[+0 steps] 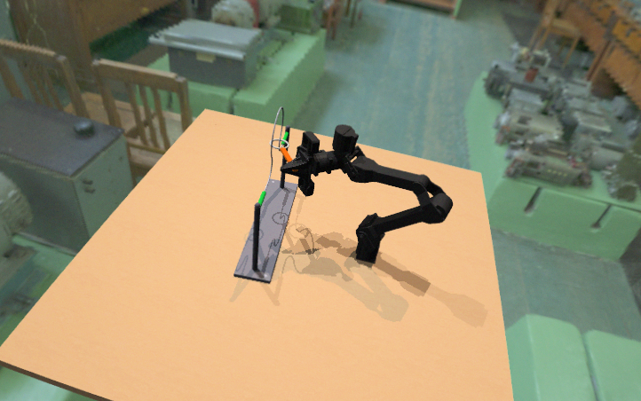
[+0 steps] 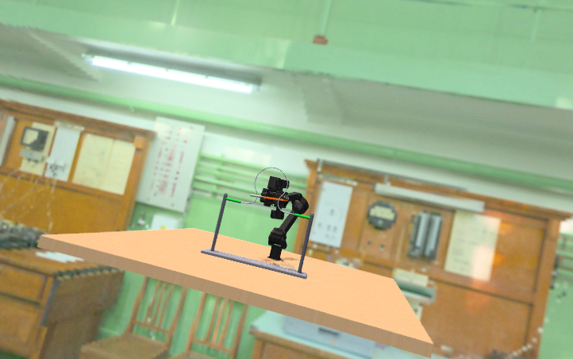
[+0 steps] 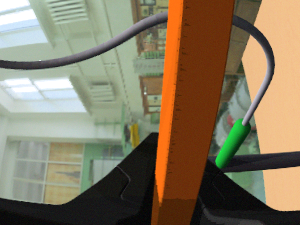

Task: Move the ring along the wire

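Observation:
The ring (image 1: 271,144) (image 2: 254,195) lies nearly flat around the wire at the low side of the loop, near the green part (image 1: 285,137) (image 2: 233,200) by the far post in the top view, left in the exterior view. Contact with the thin grey wire (image 1: 282,108) (image 2: 271,167) (image 3: 125,36) cannot be told. The orange handle (image 1: 286,154) (image 2: 274,198) (image 3: 195,99) is nearly level in the exterior view. My gripper (image 1: 289,167) (image 3: 163,143) is shut on the handle's end away from the ring. The other green part (image 1: 262,198) (image 2: 301,216) is by the near post.
The near post (image 1: 256,236) (image 2: 305,245) and the far post (image 1: 282,176) (image 2: 218,224) stand on a grey base plate (image 1: 246,264) on the table (image 1: 165,283). The grey loop rises above the ring, and in the exterior view its other side crosses in front of my gripper.

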You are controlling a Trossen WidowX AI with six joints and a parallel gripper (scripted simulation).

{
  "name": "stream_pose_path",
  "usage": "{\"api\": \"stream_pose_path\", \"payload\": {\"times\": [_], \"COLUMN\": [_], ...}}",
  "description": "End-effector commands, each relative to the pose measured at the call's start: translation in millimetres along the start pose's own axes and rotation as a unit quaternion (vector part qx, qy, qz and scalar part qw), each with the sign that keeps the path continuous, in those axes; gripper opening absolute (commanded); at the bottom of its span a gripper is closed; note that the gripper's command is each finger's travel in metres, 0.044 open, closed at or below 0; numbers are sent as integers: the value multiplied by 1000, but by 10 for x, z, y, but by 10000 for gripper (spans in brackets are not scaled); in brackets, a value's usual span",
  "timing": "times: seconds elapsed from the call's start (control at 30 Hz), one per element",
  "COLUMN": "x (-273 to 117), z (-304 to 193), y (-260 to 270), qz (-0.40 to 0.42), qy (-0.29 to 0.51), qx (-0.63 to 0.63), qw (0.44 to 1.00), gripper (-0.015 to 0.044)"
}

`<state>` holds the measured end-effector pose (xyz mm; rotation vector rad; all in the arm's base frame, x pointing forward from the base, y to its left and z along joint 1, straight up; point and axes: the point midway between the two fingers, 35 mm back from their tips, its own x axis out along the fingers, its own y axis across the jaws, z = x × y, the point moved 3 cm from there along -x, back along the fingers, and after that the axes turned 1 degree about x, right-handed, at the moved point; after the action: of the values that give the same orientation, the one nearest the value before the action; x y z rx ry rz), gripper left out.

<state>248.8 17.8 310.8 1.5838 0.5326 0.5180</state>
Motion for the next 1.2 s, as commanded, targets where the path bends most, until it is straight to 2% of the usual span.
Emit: {"api": "stream_pose_path", "payload": {"times": [0.0, 0.6, 1.17], "x": [-10, -106, -144], "z": [-8, 96, 145], "y": [130, 612, 728], "qz": [21, 92, 66], "qy": [5, 15, 16], "qx": [33, 158, 140], "qw": [999, 983, 988], "gripper": [-150, -150, -150]}}
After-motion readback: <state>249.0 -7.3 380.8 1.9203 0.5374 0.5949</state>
